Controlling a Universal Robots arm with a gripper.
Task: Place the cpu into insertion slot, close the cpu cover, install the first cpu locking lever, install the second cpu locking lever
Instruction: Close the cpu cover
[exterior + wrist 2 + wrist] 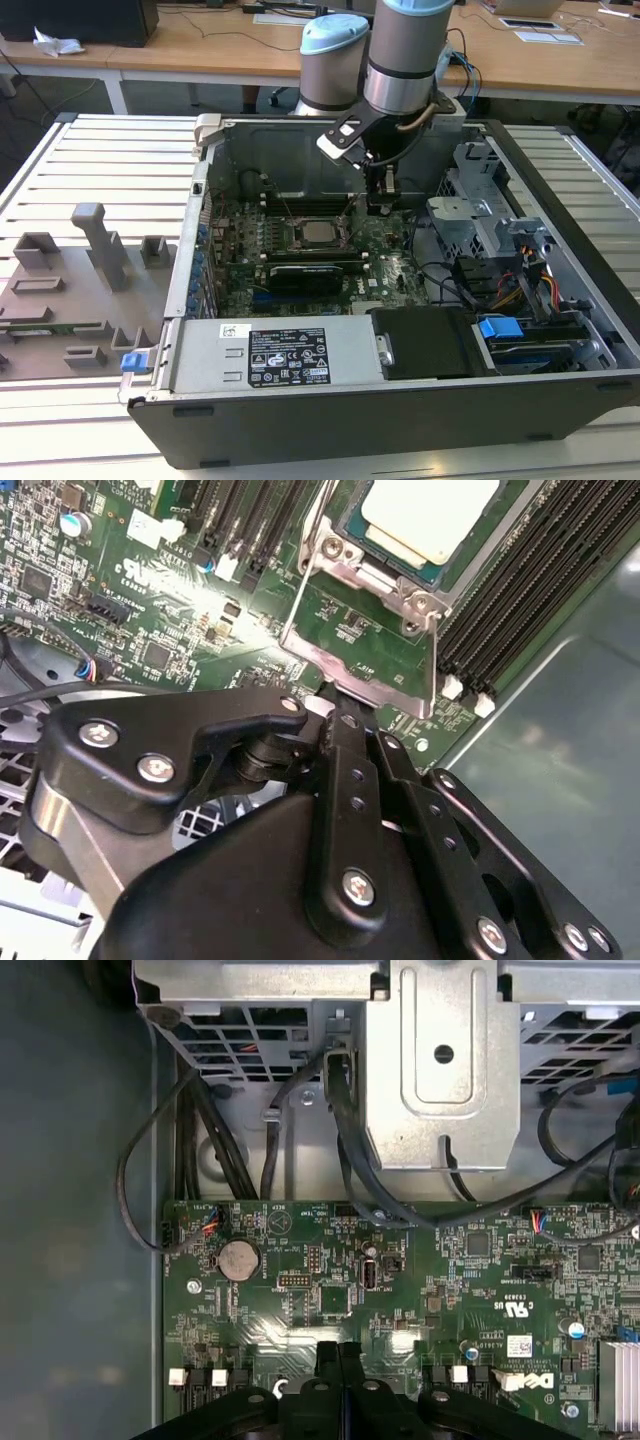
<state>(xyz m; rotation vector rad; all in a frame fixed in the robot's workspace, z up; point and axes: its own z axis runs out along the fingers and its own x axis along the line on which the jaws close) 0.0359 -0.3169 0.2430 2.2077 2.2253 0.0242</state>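
- Inside the open computer case point(400, 410), your arm reaches down over the green motherboard point(400, 1290), with the gripper point(382, 200) just beside the socket on the exterior view's right.
- Look at the cpu point(430, 515): it lies flat in the insertion slot point(392, 568), silvery top up and uncovered. You can find the same chip mid-board in the exterior view point(318, 232).
- Your cpu cover point(365, 680) is swung open off the chip, and green board shows through its window.
- You have the gripper point(338, 705) closed, its two black fingers pressed together with barely a seam between them point(340, 1352).
- In the second wrist view, the fingertips meet the cover's outer metal edge. You cannot tell whether they pinch that lip or merely touch it.
- Beside the socket you see long black memory slots point(540, 570).
- Beyond the fingers, in the first wrist view, a round coin cell point(239, 1257) sits on the board, with black cables point(200, 1130) and a metal drive cage point(440, 1080) past its edge.
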